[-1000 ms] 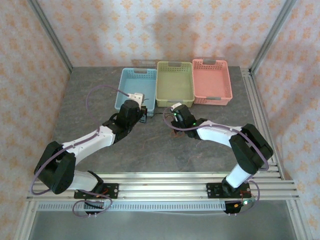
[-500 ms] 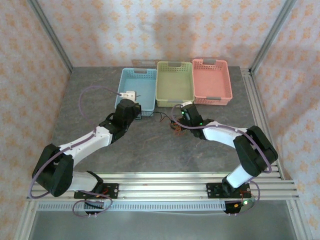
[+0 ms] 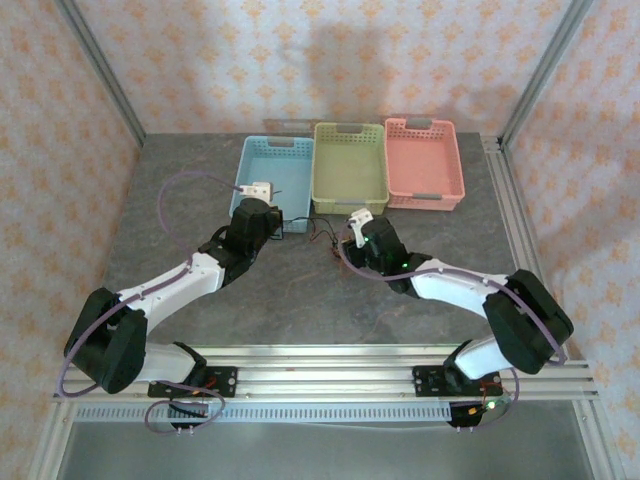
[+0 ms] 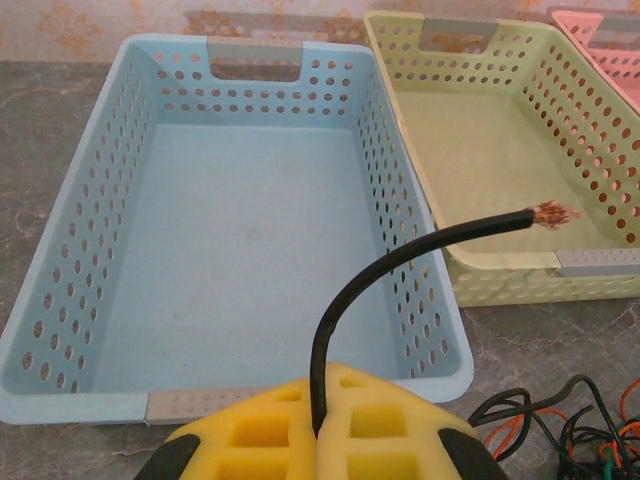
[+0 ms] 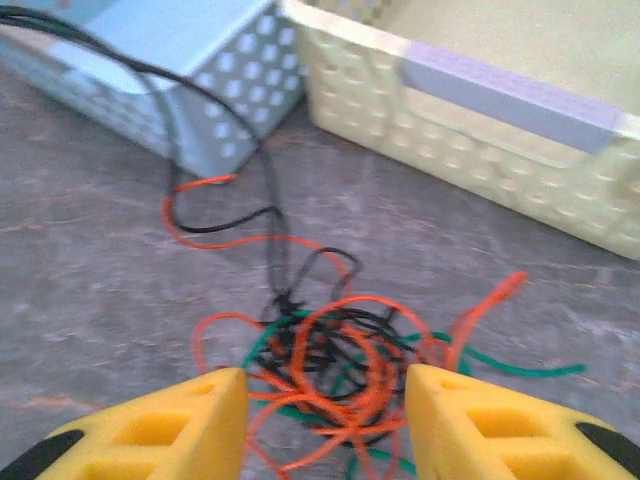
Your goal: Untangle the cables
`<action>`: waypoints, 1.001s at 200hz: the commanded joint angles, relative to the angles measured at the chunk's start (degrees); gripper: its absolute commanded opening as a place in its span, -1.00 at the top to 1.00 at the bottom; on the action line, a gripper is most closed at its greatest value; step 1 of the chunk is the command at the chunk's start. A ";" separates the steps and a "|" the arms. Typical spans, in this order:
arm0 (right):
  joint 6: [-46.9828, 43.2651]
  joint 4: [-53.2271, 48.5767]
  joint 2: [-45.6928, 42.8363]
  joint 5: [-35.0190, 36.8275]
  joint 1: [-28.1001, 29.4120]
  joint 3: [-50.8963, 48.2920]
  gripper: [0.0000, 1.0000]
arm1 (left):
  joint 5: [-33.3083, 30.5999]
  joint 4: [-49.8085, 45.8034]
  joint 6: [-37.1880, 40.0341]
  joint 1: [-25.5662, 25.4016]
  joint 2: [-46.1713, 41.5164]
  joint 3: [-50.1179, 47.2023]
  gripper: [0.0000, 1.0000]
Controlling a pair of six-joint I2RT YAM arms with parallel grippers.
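The worktop (image 3: 300, 300) is a grey, mottled, stone-look slab. Behind and beside it the walls (image 3: 300, 60) carry pale pink paper with a repeated orange ornament. Slanted metal frame posts (image 3: 100, 70) rise at the back corners, and ribbed aluminium rails (image 3: 330, 365) run along the near edge where both arm bases are bolted.

The green basket (image 3: 350, 170) stands at the back of the worktop. The blue basket (image 3: 275, 160) touches its left side and the pink basket (image 3: 424, 160) its right. All three have perforated walls and a grey strip set into each end rim.

The cables (image 3: 322, 236) lie in a loose knot of orange-red, black and green strands (image 5: 330, 360) on the worktop, just in front of the green basket's (image 5: 480, 150) near left corner.

The right tool (image 5: 325, 400) hovers over that knot with its yellow pads (image 5: 190, 420) apart and nothing between them. In the top view, the right tool (image 3: 358, 222) sits just in front of the green basket.

The left tool (image 4: 318, 430) is left of the green basket (image 4: 500, 150), at the near rim of the blue basket (image 4: 240, 230). Its pads are pressed together on one black cable (image 4: 400, 255). That cable arcs up and to the right, and its frayed copper tip is seen against the green basket's near left corner.
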 commanded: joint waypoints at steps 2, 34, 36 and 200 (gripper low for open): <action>-2.64 2.16 0.81 -4.73 1.27 0.71 0.10 | 0.26 -0.06 -0.28 0.20 -0.38 0.11 1.00; -3.24 -1.44 4.72 -4.55 2.18 3.86 0.07 | 0.51 0.08 -0.28 0.27 -0.35 0.08 1.00; -3.27 -1.75 5.02 -4.19 2.26 4.06 0.06 | 0.56 0.03 -0.28 0.21 -0.33 0.09 1.00; -2.83 -15.84 14.81 14.92 1.98 13.11 1.00 | -1.01 -0.33 -0.72 0.25 -0.36 0.20 1.00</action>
